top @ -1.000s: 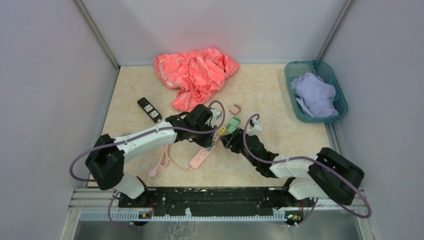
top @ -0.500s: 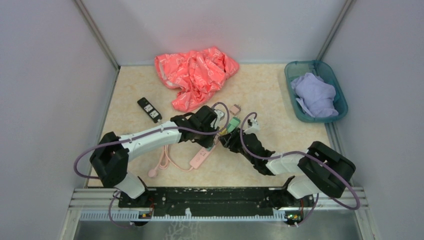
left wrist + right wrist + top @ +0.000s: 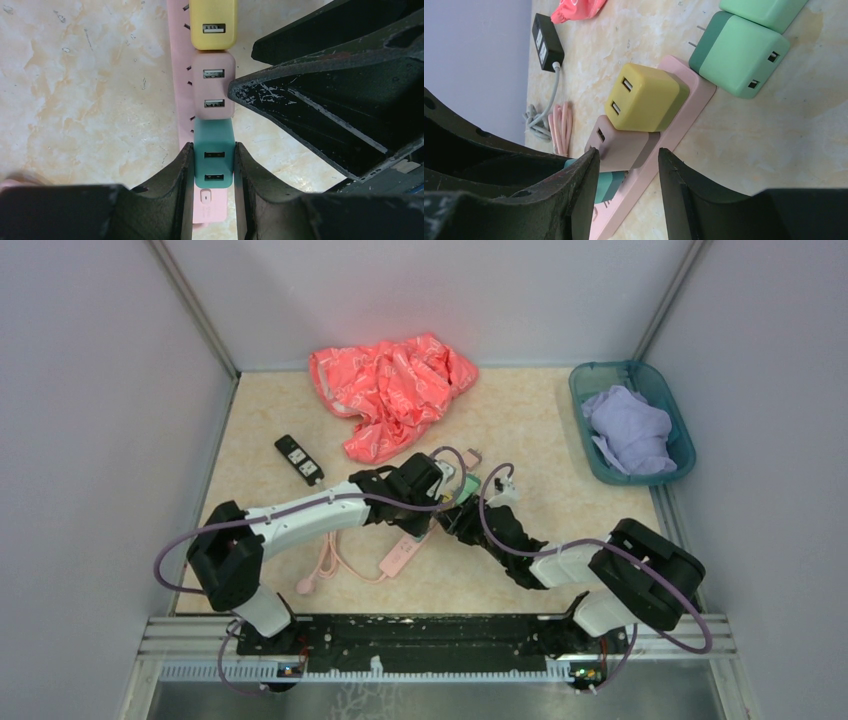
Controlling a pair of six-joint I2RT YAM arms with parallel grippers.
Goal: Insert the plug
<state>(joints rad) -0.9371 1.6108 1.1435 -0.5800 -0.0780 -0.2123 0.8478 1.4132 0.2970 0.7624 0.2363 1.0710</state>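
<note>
The left gripper (image 3: 213, 156) is pinching one teal charger (image 3: 214, 142) by its flanks, a finger (image 3: 182, 172) pressing on either side. That charger is sitting at the switch end of one pink power strip (image 3: 178, 65) lying flat on the table (image 3: 560, 440); whether its prongs are fully in cannot be told.

Three chargers are standing in a row on the strip, touching one another: the teal one, then one pink charger (image 3: 214, 85), then one yellow charger (image 3: 213, 22). The teal and pink ones are each showing two USB ports.

The right gripper (image 3: 628, 159) is hanging over the same strip with its jaws spread apart and clamping nothing – in the left wrist view one of its fingers (image 3: 280, 95) is resting its tip against the side of the pink charger.

Two green chargers are lying loose on the table beyond the yellow end of the strip, the nearer one (image 3: 736, 52) showing its prongs, the second one (image 3: 764, 9) partly cut off by the frame.

Elsewhere one black power strip (image 3: 299, 460) is lying to the left, one crumpled red bag (image 3: 390, 390) is sitting at the back, and one teal bin (image 3: 585, 390) is holding one lilac cloth (image 3: 628, 430) – well apart from both arms
</note>
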